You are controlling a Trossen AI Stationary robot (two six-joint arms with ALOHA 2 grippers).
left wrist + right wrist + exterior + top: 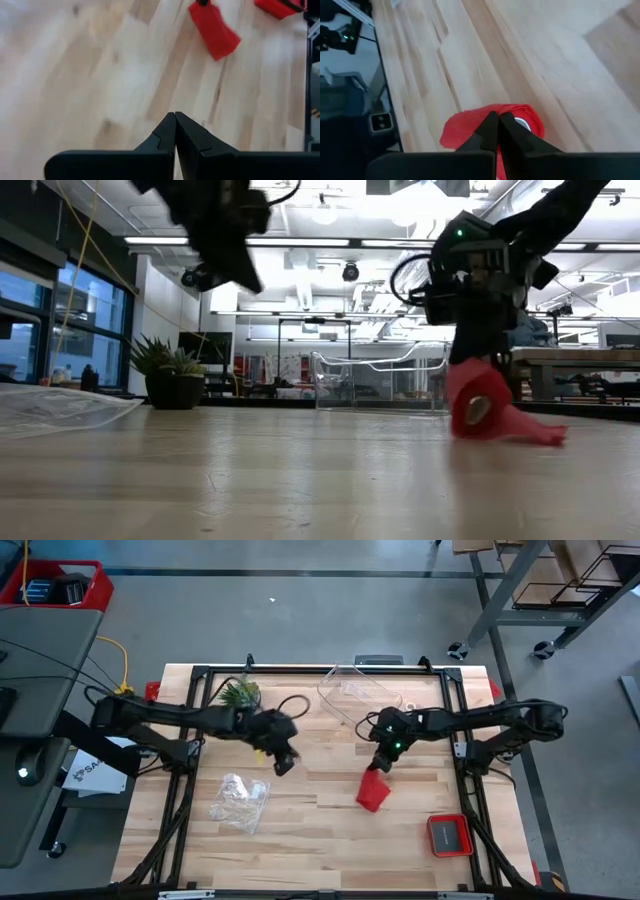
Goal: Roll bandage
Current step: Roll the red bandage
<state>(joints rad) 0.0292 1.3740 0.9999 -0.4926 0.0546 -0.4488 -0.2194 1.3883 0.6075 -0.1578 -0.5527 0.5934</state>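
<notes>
Pinching the bandage [373, 790] with my right tool [380, 762], right of the worktop's [320, 840] middle.
My right tool's fingers are closed on the red bandage's upper end; its partly rolled lower part rests on the wood. My left tool [283, 762] hovers left of centre, fingers pressed together, holding nothing.

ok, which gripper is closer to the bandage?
Right. The right gripper pinches the bandage at its top edge; the left gripper sits shut and empty, well off to the side.

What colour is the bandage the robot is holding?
Bright red; the bandage shows best in the low view.
</notes>
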